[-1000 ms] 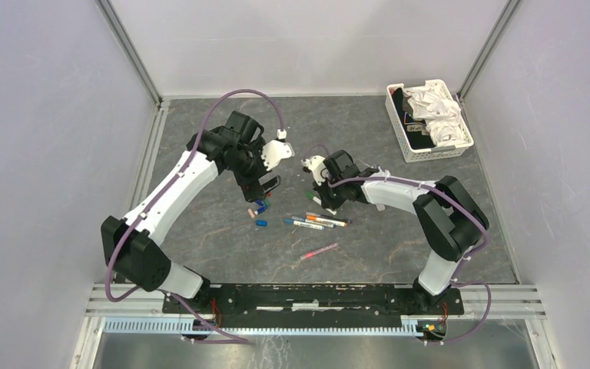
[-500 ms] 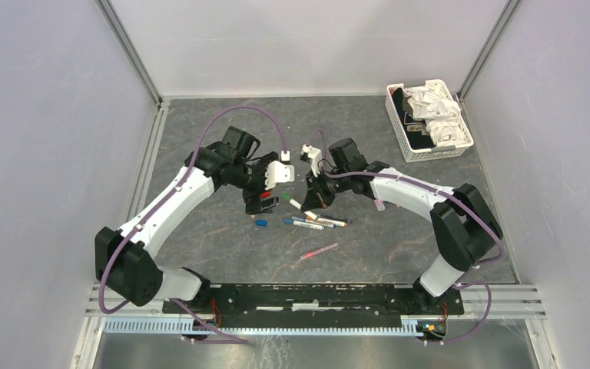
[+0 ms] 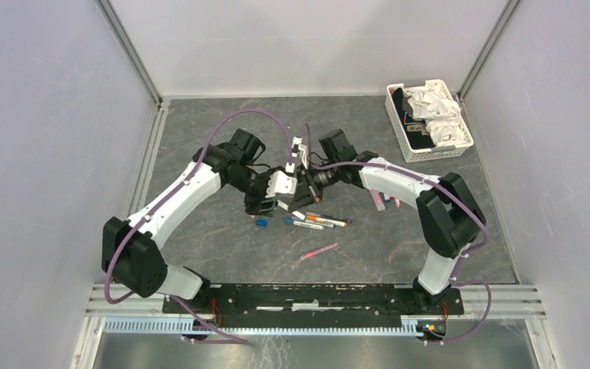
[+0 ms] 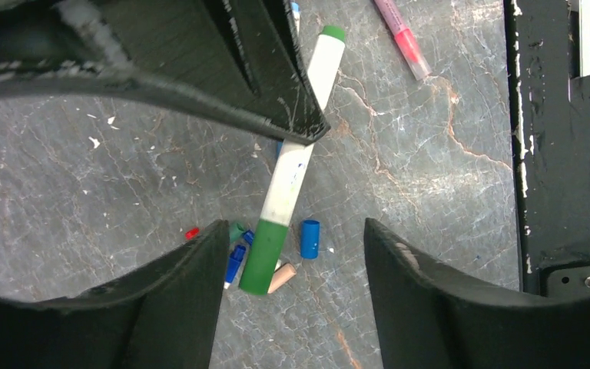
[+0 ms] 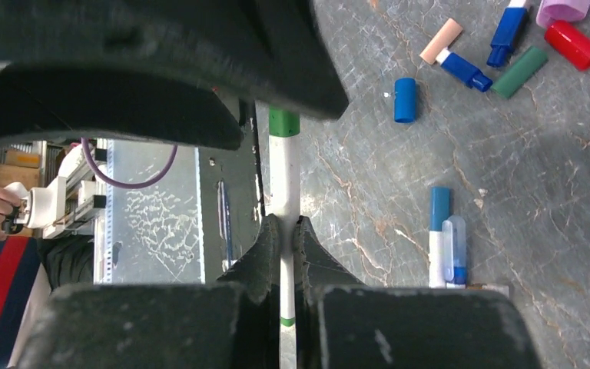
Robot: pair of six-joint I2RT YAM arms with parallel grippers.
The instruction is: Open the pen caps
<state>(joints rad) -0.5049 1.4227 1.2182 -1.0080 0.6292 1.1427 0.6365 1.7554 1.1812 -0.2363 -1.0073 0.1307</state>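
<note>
Both arms leaned inward and met above the grey marbled counter (image 3: pixel 369 254). The right pincer (image 5: pixel 285 231) was clenched on a slim white pen barrel (image 4: pixel 292 173), whose faint marking was too blurred to read. The left pincer (image 4: pixel 296 231), released, straddled its green plastic cap (image 4: pixel 264 257) without contact. Loose coloured plastic caps (image 5: pixel 405 100) lay on the counter beneath.

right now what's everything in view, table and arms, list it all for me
green-capped pen: one, white barrel, held in the right tool
loose caps: about seven, blue, peach, green, red, purple, on the table below the tools
pens lying flat: about three, white with blue and orange, beside the caps
pink pen: one, nearer the arm bases
basket: one, white, far right corner, crumpled white stuff inside
table: one, grey marbled
left tool: open, fingers either side of the green cap
right tool: shut on the pen's barrel
</note>
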